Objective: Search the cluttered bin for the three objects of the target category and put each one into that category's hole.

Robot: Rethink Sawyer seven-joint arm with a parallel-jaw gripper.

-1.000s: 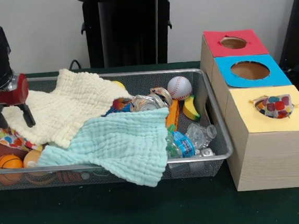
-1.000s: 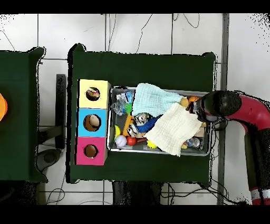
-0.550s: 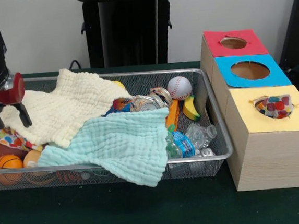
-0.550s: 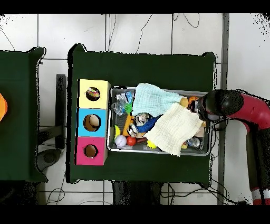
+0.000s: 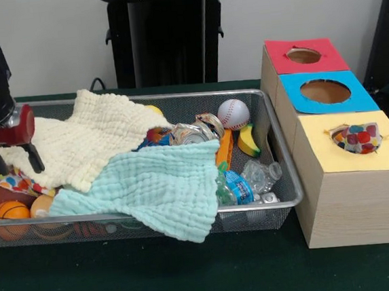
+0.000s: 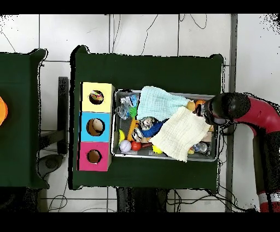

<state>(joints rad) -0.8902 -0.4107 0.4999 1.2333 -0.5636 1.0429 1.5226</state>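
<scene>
A wire bin (image 5: 275, 145) holds a cream cloth (image 5: 85, 138) and a mint cloth (image 5: 157, 186) lying over a pile of small things. My gripper (image 5: 15, 161) hangs open at the bin's left end, its fingers (image 5: 36, 155) just above the cream cloth's edge and a colourful dotted fabric (image 5: 7, 179). Nothing is between the fingers. Three box tops stand to the right: red (image 5: 306, 55), blue (image 5: 326, 92) and yellow (image 5: 358, 141). A dotted fabric piece (image 5: 357, 138) pokes out of the yellow hole. In the overhead view the gripper (image 6: 203, 111) sits over the bin's right end.
A baseball (image 5: 233, 113), a toy banana (image 5: 248, 141), a crushed can (image 5: 190, 133) and a plastic bottle (image 5: 249, 181) lie at the bin's right end. An orange ball (image 5: 8, 213) and other small balls sit under the cloths at the left.
The gripper has barely moved over the bin's left end, staying open. The cloths and other things have not moved.
</scene>
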